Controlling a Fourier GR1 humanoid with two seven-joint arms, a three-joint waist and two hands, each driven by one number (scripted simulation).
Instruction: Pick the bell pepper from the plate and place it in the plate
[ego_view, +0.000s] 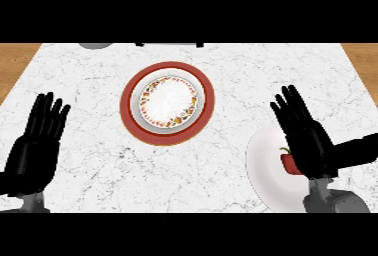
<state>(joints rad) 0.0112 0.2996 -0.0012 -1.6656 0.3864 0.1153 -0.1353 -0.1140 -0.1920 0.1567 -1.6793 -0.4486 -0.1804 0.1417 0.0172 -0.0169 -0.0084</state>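
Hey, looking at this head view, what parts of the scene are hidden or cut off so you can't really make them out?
- Bell pepper: only a red sliver and green stem show; the right hand covers the rest.
- White plate under it: right side hidden by the same hand and forearm.
- Grey object and dark object at the counter's far edge: cut off by the view's top, unidentifiable.

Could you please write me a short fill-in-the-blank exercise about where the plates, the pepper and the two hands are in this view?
1. The red bell pepper lies on the plain ____ plate at the right.
2. The patterned plate in the middle sits on a round ____ mat.
3. The robot hand nearest the pepper is the ____ robot hand, fingers straight.
4. The left robot hand rests open near the view's ____ edge.

Missing words: white; red; right; left
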